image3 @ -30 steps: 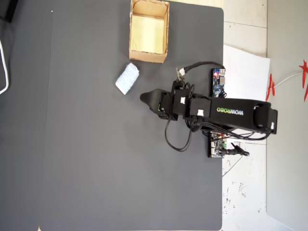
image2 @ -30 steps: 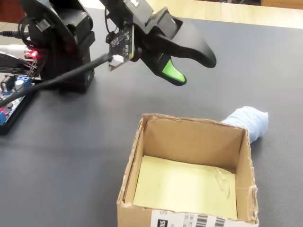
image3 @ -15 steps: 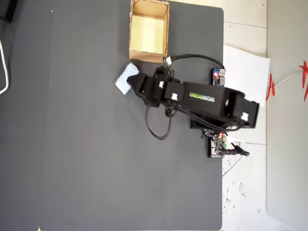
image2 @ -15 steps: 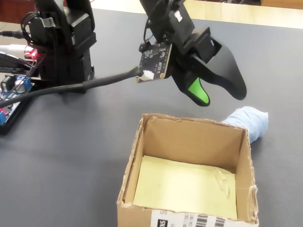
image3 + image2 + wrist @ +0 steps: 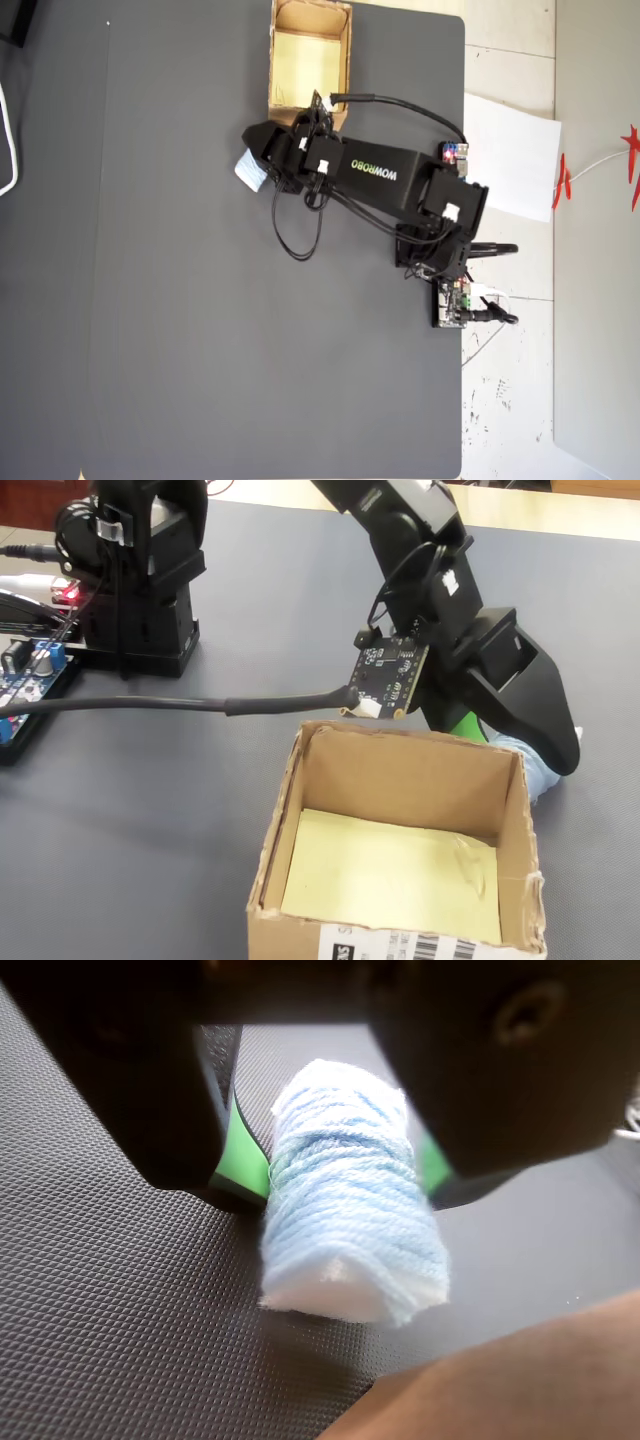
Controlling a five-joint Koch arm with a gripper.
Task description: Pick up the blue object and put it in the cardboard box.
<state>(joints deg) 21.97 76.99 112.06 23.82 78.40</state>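
The blue object, a pale blue-white yarn-like bundle, sits between my gripper's green-padded jaws, and both pads press its sides. In the fixed view the bundle pokes out under the black gripper, low over the mat just right of the cardboard box. Whether it touches the mat I cannot tell. From overhead, the bundle and gripper lie below and left of the box. The box is open, with a pale yellow floor and nothing inside.
A dark textured mat covers the table. A white paper sheet lies off its right edge. A motor stack, circuit boards and a thick black cable stand left of the box. A blurred brown surface fills the wrist view's lower right.
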